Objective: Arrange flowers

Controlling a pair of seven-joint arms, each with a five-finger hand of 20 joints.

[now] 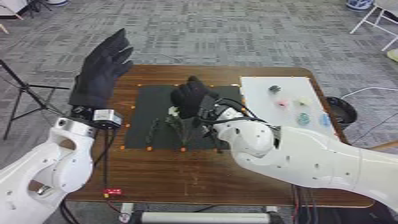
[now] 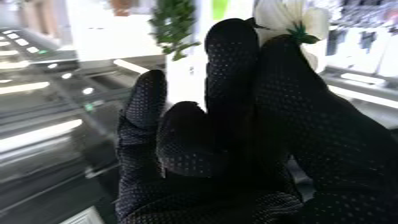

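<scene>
Over the dark mat [image 1: 147, 102], the right hand [image 1: 189, 98] pinches a white flower [image 2: 282, 14], thumb and finger nearly together; its petals look light, easily bruised, so hold the green base [image 2: 305, 37].

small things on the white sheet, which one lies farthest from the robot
The dark green one, nearest the sheet's far edge, beyond the pink one.

The brown wooden counter [image 1: 209, 175] looks smooth, faintly glossy; the dark rectangular mat [image 1: 136, 132] matt. The smooth white arms [image 1: 311, 155] look like plastic. Dotted matt black cloth covers the right hand [image 1: 189, 97]; the white-petalled flower [image 2: 279, 15] looks thin and smooth.
</scene>
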